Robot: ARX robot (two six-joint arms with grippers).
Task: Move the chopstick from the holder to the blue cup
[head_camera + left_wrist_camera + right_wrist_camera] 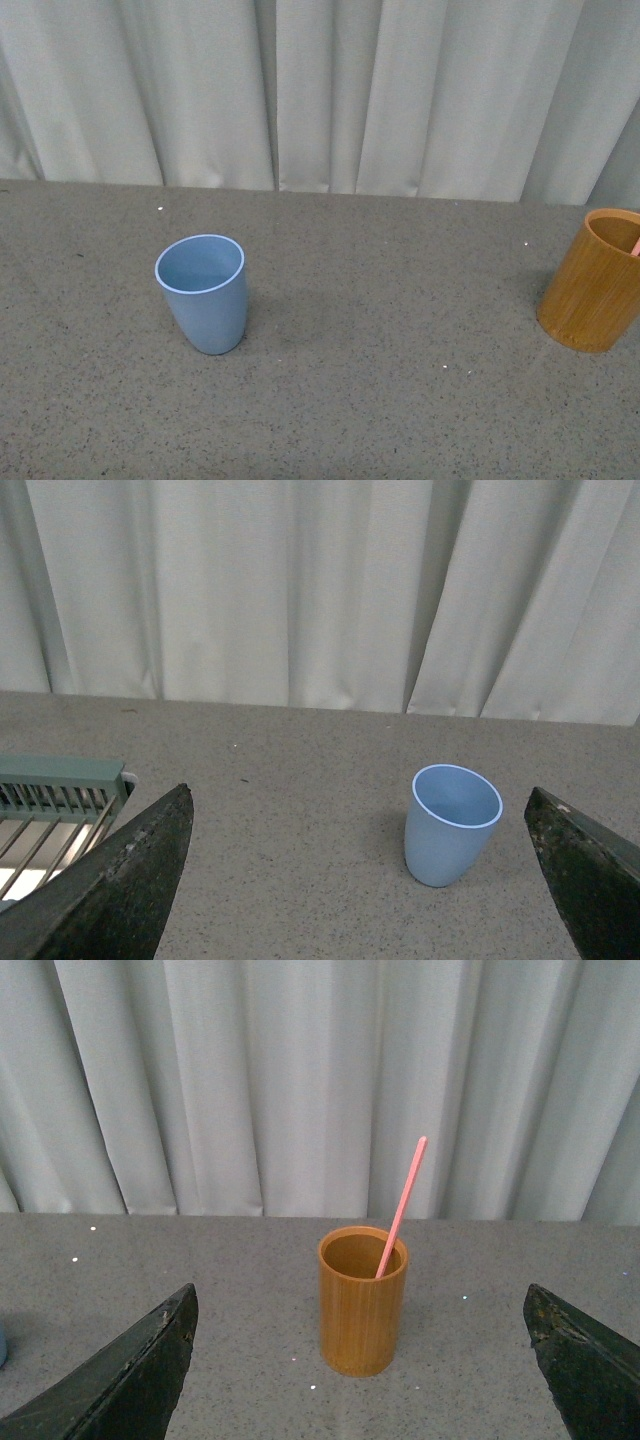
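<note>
The light blue cup point(205, 292) stands upright and empty on the grey table, left of the middle; it also shows in the left wrist view point(452, 823). The orange-brown holder point(593, 280) stands at the right edge of the front view, with a bit of pink chopstick point(636, 246) at its rim. In the right wrist view the holder point(362, 1300) holds one pink-red chopstick point(402, 1206) leaning in it. My left gripper point(360, 880) is open, back from the cup. My right gripper point(360, 1370) is open, back from the holder. Neither arm shows in the front view.
A grey speckled table point(400, 400) runs back to a white curtain point(320, 90). A pale green slatted rack point(55, 800) sits at the edge of the left wrist view.
</note>
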